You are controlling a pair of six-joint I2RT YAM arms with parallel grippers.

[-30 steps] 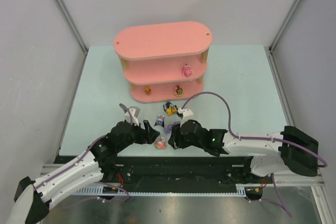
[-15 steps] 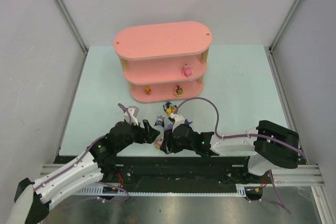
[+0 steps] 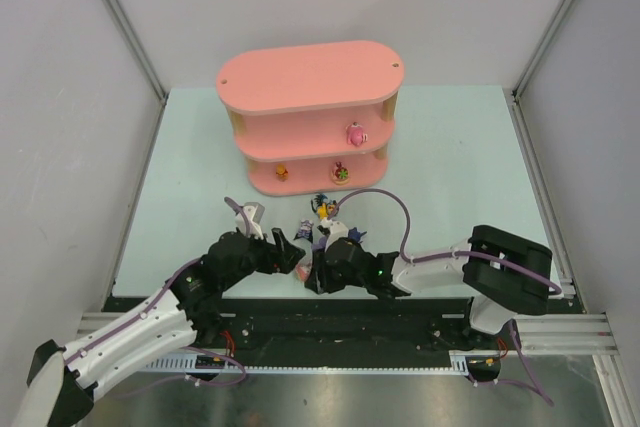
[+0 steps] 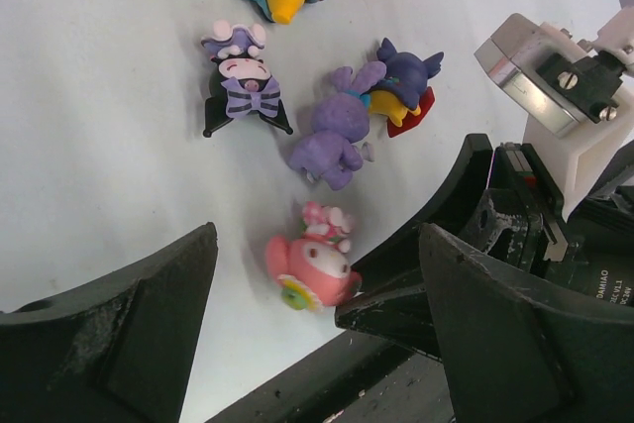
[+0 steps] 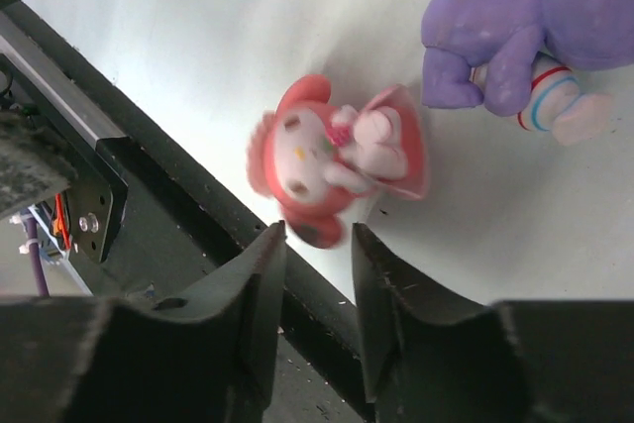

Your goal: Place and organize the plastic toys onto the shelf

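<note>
Pink toy [image 4: 309, 266]: lies on its side by the table's [image 3: 450, 147] near edge, well apart from the shelf [image 3: 310, 77].
Handling: likely light, hard and slick; pinch across the round head.
Left claw [image 4: 317, 235]: wide open, empty, above and beside the toy.
Right claw [image 5: 315, 264]: narrow gap, holding nothing, tips just beside the toy.

The left arm [image 3: 150, 317] reaches toward 2 o'clock; the left gripper [image 4: 317, 245] has its jaws spread wide, nothing between them. The right arm [image 3: 430, 265] lies low, reaching toward 9 o'clock. The right gripper [image 5: 317, 240] has its jaws narrowly parted, gripping nothing.
</note>
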